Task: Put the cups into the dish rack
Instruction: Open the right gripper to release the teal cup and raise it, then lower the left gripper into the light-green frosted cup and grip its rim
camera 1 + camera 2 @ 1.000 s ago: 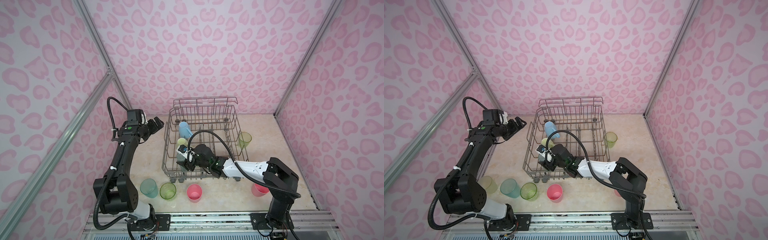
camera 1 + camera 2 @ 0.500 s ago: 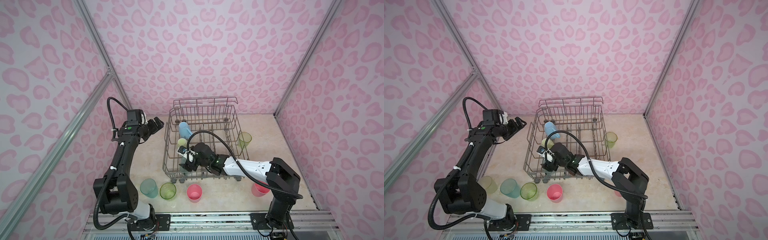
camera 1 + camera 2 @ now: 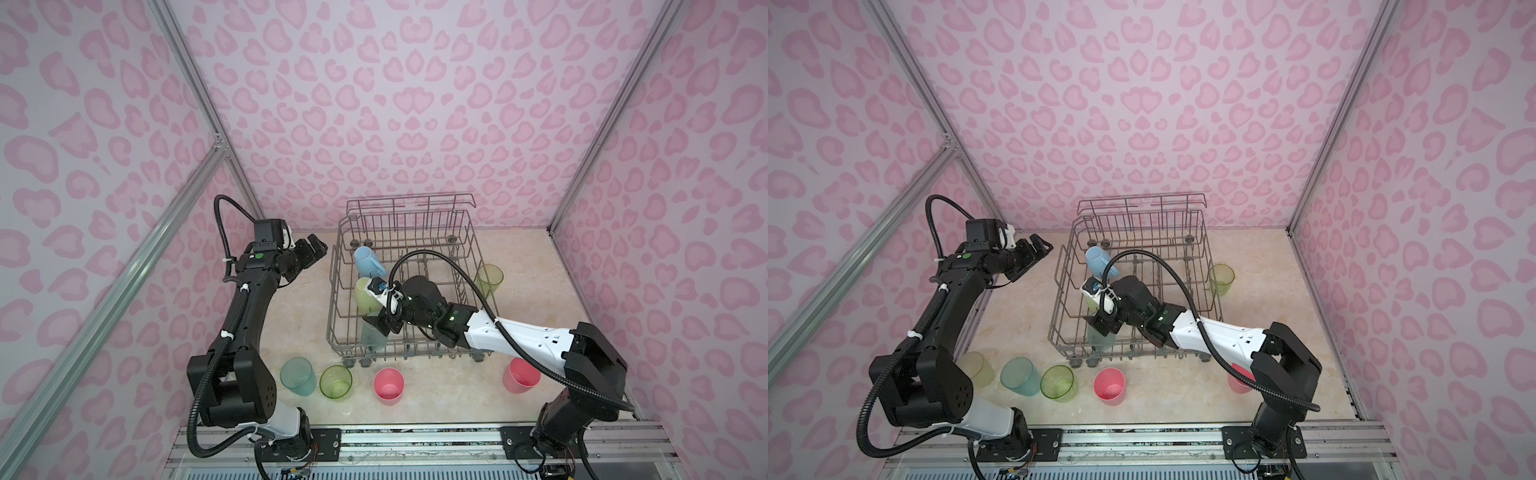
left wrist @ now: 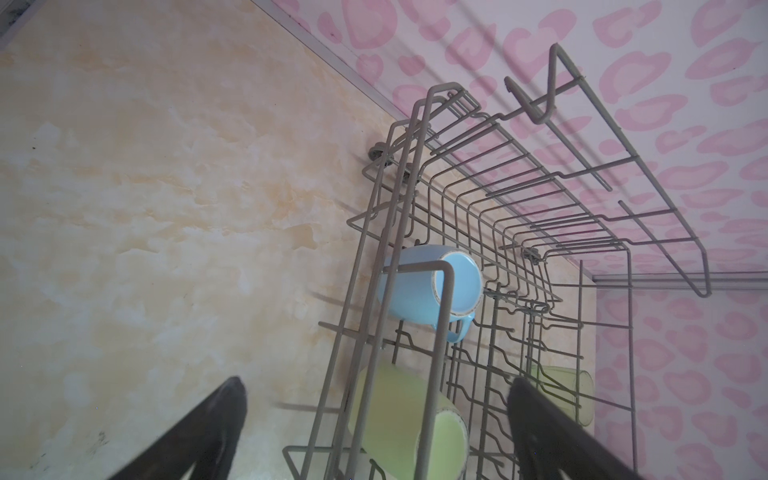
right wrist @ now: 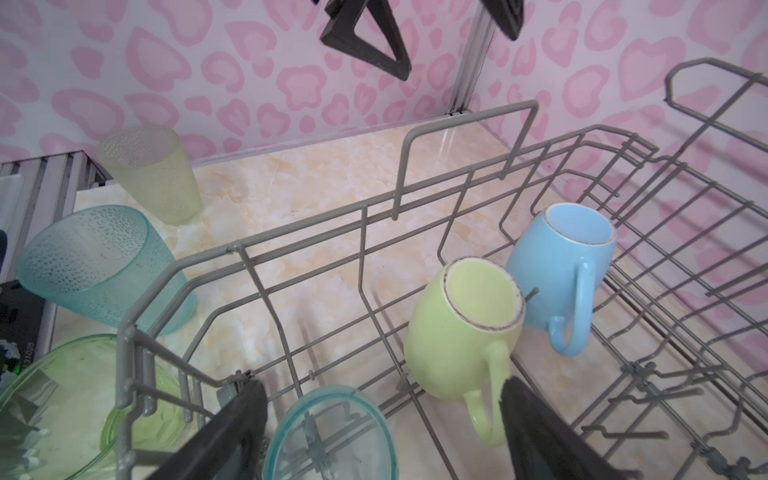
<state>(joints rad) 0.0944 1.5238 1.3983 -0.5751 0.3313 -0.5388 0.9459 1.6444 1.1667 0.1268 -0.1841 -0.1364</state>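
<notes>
The grey wire dish rack (image 3: pixel 465 249) (image 3: pixel 1200 245) stands mid-table. It holds a light-blue mug (image 3: pixel 365 258) (image 5: pixel 557 257), a pale-yellow mug (image 3: pixel 362 296) (image 5: pixel 457 336) and a teal cup (image 3: pixel 374 340) (image 5: pixel 332 436) near its front left corner. My right gripper (image 3: pixel 376 326) (image 5: pixel 382 384) hovers over that teal cup, open, its fingers (image 5: pixel 232 428) apart from the cup on both sides. My left gripper (image 3: pixel 316 248) (image 4: pixel 374 382) is open and empty just outside the rack's left wall. The other cups stand on the table.
Along the front stand a greyish-beige cup (image 3: pixel 976 368), a teal cup (image 3: pixel 297 376), a lime-green cup (image 3: pixel 336 382) and a pink cup (image 3: pixel 388 386). Another pink cup (image 3: pixel 521 374) sits under the right arm. A lime-green cup (image 3: pixel 489 279) stands right of the rack.
My right gripper's jaws have spread wider around the teal cup in the rack, which now stands free. The left arm has not moved.
</notes>
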